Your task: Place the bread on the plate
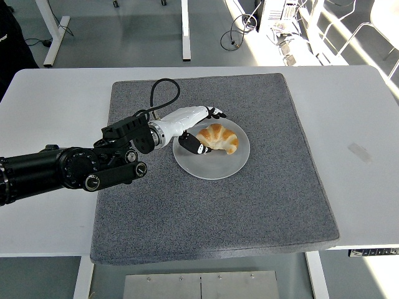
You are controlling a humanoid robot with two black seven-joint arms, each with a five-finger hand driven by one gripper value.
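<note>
Item: bread point(217, 137), a croissant, lying on the plate point(215, 169), in its far half, curve turned toward the far side.

Item: plate, white, round, on the grey mat point(249, 205), near the mat's centre. Mat on the white bench point(361, 124).

Item: my left hand point(198, 132), at the plate's left rim, just beside the bread. Fingers loosened, reaching over the bread's far-left end; thumb low on the near side. I judge the grip let go, nothing clamped, though I cannot tell whether a fingertip touches the crust.

Step in hand: release. The bread rests on the plate, so the placing looks done bar the withdrawal.

Next move calls for: fingers opening wider, then my hand drawing back left and up, clear of the crust so the bread is not dragged or the plate nudged.

Hidden or unclear: the bread's left tip, behind my fingers; my right arm, out of view; a dark figure point(15, 43) cut off at the far-left corner.
</note>
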